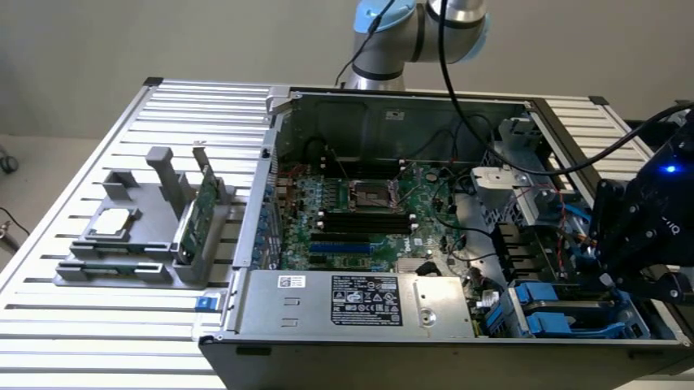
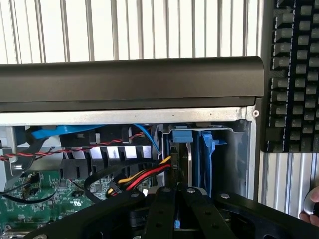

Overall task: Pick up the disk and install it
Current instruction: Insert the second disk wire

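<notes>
The disk [image 2: 189,158] stands on edge in the drive bay at the corner of the open computer case [image 1: 284,154]. I see its silver edge framed by its blue carrier [image 2: 207,149]. My gripper [image 2: 174,195] comes down on it from above, and its black fingers [image 2: 160,206] meet on the disk's near end, shut, with a bit of blue showing between them. In the exterior view the gripper [image 1: 632,272] hangs over the drive bay [image 1: 551,313] at the case's near corner on that view's right, where blue carriers show.
Red, yellow and black cables [image 2: 142,177] run close beside the disk. The motherboard [image 1: 358,211] and power supply [image 1: 363,301] take up the rest of the case. A grey fixture [image 1: 141,244] holds a silver chip [image 1: 114,221] and a green card [image 1: 197,215]. A keyboard [image 2: 294,74] lies beside the case.
</notes>
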Available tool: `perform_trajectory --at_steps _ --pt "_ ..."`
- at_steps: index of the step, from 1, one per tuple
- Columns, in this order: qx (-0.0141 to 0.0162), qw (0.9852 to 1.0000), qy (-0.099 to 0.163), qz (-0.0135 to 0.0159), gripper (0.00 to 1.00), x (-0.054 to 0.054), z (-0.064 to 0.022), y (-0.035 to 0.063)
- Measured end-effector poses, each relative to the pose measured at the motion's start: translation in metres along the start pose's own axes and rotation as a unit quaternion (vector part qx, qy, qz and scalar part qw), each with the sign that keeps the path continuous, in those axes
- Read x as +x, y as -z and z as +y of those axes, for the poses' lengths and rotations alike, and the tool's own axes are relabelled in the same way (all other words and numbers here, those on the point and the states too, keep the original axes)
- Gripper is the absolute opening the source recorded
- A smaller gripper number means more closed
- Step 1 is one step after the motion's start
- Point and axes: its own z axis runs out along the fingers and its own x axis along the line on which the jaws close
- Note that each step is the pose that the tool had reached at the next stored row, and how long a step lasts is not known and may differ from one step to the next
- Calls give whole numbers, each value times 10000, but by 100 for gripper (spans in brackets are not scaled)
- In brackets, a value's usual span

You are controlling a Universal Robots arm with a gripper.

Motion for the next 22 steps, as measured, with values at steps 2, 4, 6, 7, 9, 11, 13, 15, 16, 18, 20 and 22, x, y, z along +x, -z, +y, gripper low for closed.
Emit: perform_trajectory --at_steps 2,4,6,7,9,11,13,15,16,18,20,22 --pt "0 10000 0 2 11 0 1 -1" --pt "0 10000 0 11 11 0 0 30" --pt "1 10000 0 6 11 1 -2 117" --pt "3 10000 0 7 11 1 -4 156" --pt "5 10000 0 5 11 1 -6 224" --pt "6 10000 0 5 11 2 -8 292" --pt "7 10000 0 5 11 2 -10 356" --pt "8 10000 0 6 11 3 -12 412" --pt "8 10000 1 8 11 3 -15 440" --pt "9 10000 1 13 12 3 -29 484" --pt "9 10000 1 22 18 2 -62 506" --pt "10 10000 1 31 24 -2 -120 511"
